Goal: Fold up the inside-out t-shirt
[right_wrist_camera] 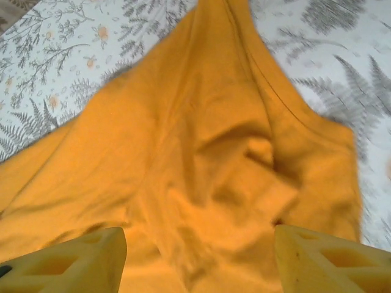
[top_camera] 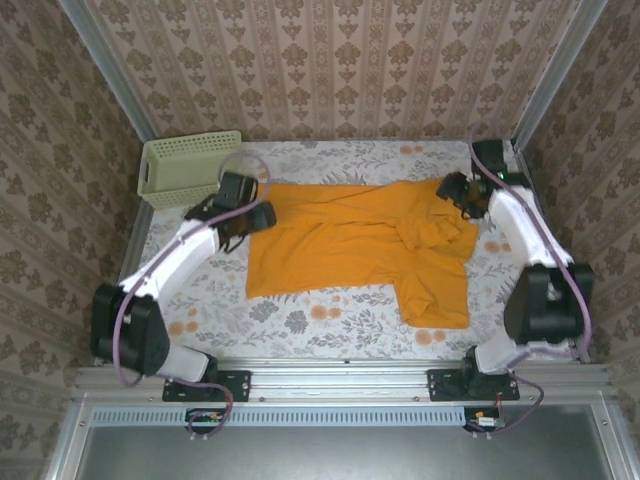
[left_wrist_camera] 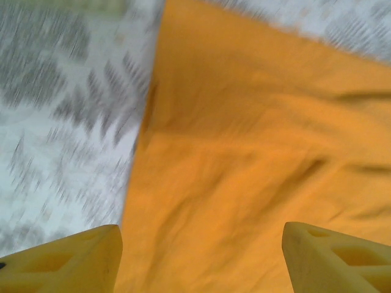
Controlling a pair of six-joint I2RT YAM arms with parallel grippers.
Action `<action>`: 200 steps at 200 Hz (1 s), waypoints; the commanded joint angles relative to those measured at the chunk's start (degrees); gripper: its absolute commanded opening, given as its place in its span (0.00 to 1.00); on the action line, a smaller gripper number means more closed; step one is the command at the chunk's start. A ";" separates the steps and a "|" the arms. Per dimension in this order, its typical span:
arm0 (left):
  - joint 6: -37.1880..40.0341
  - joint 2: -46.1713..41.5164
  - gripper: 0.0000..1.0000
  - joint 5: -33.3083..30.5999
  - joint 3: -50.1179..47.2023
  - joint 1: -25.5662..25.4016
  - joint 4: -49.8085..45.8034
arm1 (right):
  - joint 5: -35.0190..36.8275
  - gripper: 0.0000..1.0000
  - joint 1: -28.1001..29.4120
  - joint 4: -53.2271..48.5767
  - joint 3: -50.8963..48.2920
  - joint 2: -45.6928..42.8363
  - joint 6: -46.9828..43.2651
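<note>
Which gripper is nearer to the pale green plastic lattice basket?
Left. The left gripper hovers just beside the basket, to its right; the right gripper is far across the orange t-shirt.

basket [top_camera: 188, 165]: pale green, far-left corner, upright | tbl cloth [top_camera: 300, 325]: fern/floral print | walls [top_camera: 330, 60]: patterned wallpaper

orange-yellow t-shirt [top_camera: 340, 245], spread flat, rumpled at right

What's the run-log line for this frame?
t-shirt: spread on table, right side bunched | left gripper: open, above its left edge | right gripper: open, above bunched part | basket: far left, apart
</note>
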 commanded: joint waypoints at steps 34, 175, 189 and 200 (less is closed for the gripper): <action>-4.35 -15.51 0.70 0.33 -21.86 -4.04 -1.98 | 2.16 0.73 1.36 -2.75 -23.94 -24.29 2.90; -6.80 -0.81 0.32 1.41 -25.97 -5.36 10.85 | 11.27 0.77 11.26 -11.22 -38.02 -34.26 13.41; -6.56 -0.89 0.25 1.00 -25.40 -5.41 10.56 | 13.39 0.77 13.73 -12.28 -38.53 -34.07 15.95; -6.30 -0.95 0.22 0.42 -24.70 -5.41 10.07 | 14.41 0.77 15.57 -13.05 -39.45 -34.25 18.26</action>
